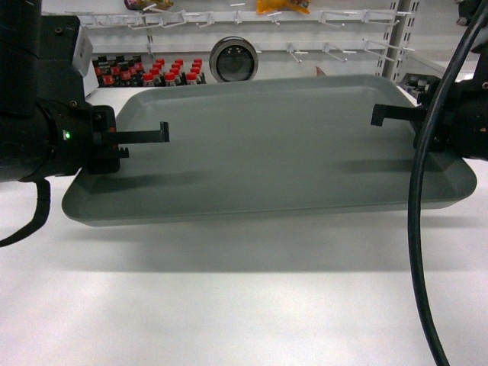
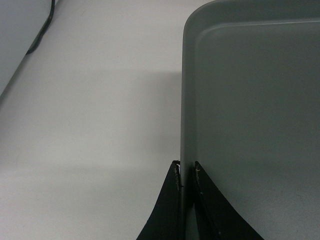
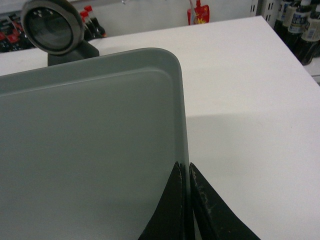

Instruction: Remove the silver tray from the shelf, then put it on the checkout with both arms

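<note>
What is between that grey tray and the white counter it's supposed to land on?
Nothing visible. The silver tray hangs over bare checkout, with the left gripper and right gripper clamping its side rims. The round grey camera stands behind its far edge.

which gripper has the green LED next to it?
The left gripper, clamped on the tray's left rim; a green light glows on its wrist. The right gripper, on the opposite rim, shows only a thick black cable.
</note>
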### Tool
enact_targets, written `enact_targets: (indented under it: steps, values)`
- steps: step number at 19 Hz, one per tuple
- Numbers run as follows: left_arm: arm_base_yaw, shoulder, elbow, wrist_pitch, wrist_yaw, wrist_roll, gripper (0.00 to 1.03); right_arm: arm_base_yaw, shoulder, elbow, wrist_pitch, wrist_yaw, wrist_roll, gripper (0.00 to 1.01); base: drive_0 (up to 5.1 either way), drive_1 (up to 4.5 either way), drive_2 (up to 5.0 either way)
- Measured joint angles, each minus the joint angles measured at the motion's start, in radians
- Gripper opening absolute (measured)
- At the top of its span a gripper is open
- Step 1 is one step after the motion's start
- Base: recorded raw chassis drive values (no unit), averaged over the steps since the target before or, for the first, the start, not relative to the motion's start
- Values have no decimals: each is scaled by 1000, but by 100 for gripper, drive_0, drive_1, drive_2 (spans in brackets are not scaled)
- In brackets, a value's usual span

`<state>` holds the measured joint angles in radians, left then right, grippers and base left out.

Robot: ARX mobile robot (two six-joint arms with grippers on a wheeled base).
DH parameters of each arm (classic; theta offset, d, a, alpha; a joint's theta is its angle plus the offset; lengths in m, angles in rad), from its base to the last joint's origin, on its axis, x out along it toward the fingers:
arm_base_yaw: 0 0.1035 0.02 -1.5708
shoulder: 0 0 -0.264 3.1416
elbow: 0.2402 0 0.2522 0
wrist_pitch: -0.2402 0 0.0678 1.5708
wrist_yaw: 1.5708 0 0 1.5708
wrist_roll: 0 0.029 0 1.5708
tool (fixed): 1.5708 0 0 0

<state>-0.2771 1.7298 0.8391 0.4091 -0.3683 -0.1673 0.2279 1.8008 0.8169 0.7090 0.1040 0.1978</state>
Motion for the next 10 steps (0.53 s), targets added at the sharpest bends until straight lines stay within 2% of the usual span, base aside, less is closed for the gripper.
enact_targets:
  steps: [5,10]
  values:
    - [-2,83,79,-31,-5,62,3,-13,79,67,-77,-10,0,2,0,0,0]
    - [-1,143,127,-128,-10,66,3,-13,158,111,-144,-11,-8,2,0,0,0]
